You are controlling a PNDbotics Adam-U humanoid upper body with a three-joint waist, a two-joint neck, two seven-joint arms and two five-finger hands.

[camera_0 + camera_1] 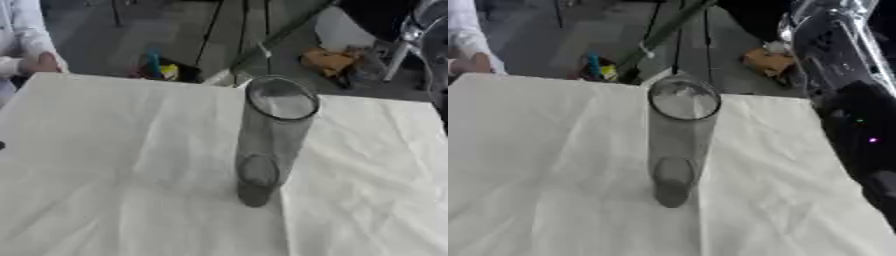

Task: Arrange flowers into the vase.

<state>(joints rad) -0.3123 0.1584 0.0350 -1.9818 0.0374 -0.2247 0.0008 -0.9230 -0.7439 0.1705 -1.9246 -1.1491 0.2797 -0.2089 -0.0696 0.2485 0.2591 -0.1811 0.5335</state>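
A tall clear glass cylinder vase (273,135) stands upright near the middle of the table, on a white cloth (114,175). I see nothing inside it. No flower lies on the cloth. My right arm (855,120), silver above and black below, comes down along the right edge in the right eye view, beside the vase and apart from it. Its lower end (883,187) is cut off by the edge, so the hand's shape does not show. Only a dark tip of my left hand shows, at the left edge of the left eye view.
A thin green rod (284,35) slants down to the table's far edge behind the vase. Beyond the table, coloured objects (157,67) and an orange-brown bundle (325,60) lie on the floor. The cloth is creased to the right of the vase.
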